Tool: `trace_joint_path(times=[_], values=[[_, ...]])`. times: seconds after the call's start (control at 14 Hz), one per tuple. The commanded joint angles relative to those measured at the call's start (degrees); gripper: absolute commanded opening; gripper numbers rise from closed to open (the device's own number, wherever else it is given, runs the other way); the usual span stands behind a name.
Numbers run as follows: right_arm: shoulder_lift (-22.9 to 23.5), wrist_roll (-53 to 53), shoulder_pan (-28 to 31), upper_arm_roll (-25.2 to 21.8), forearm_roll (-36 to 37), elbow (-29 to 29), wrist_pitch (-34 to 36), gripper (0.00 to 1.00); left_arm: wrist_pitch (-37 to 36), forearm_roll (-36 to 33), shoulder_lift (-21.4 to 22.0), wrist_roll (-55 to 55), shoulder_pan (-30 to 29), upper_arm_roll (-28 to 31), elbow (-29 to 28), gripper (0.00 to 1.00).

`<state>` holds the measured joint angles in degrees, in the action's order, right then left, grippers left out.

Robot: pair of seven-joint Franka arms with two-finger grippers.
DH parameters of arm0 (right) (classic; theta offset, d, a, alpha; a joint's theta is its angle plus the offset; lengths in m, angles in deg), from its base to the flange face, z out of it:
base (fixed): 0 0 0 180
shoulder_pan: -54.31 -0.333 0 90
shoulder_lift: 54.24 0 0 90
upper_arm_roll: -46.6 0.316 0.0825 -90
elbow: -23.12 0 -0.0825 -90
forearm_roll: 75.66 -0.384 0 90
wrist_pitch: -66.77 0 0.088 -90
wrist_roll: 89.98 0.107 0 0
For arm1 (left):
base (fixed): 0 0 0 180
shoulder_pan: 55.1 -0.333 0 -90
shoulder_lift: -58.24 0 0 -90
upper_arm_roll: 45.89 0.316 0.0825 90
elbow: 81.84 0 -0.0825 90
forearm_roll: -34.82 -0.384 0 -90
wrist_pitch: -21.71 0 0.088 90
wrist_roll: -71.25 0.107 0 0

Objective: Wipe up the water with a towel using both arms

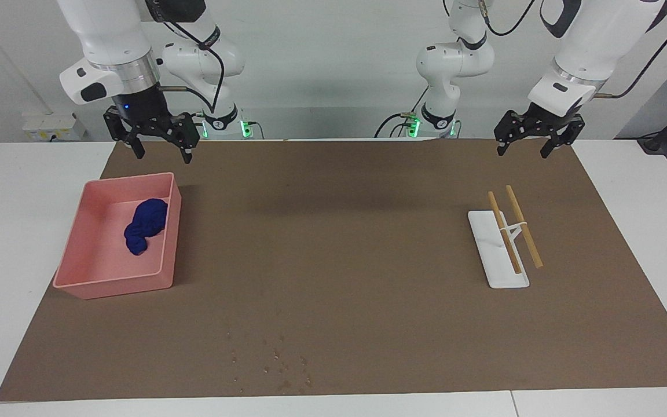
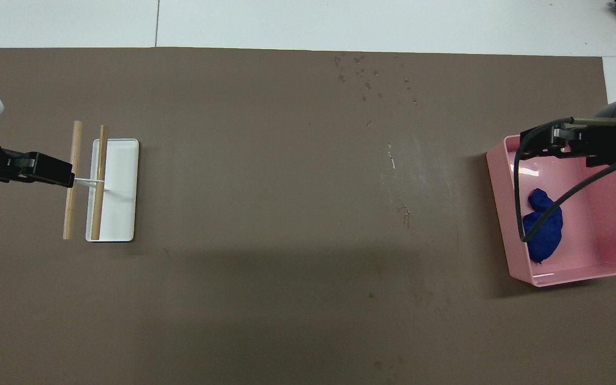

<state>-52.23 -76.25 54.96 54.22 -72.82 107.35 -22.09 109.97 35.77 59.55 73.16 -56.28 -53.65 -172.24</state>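
A crumpled blue towel (image 1: 144,226) (image 2: 543,227) lies in a pink bin (image 1: 113,279) (image 2: 575,278) at the right arm's end of the mat. My right gripper (image 1: 162,156) (image 2: 538,145) hangs open high over the bin, well clear of the towel and holding nothing. The water (image 1: 278,362) (image 2: 364,80) is a scatter of small dark droplets on the brown mat (image 1: 339,231), near the edge farthest from the robots. My left gripper (image 1: 521,152) (image 2: 56,174) waits open and empty in the air by the rack.
A white rack base (image 1: 493,249) (image 2: 121,187) carrying two wooden rods (image 1: 523,226) sits at the left arm's end of the mat. Two small white robot bases with green lights stand at the robots' side. White table borders the mat.
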Motion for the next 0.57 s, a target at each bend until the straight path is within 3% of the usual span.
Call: trace_joint_path(times=[0.0, 0.5], values=[[0.4, -3.1, 1.1, 0.0, -1.3, -1.2, 3.1, 1.0, 0.2, -0.7, 1.1, 0.5, -0.4, -0.1, -1.4, 1.0], [-2.0, -2.9, 2.1, -0.1, -1.7, 3.3, 4.7, 1.0, 0.2, -0.7, 1.1, 0.5, -0.4, -0.1, -1.4, 1.0]])
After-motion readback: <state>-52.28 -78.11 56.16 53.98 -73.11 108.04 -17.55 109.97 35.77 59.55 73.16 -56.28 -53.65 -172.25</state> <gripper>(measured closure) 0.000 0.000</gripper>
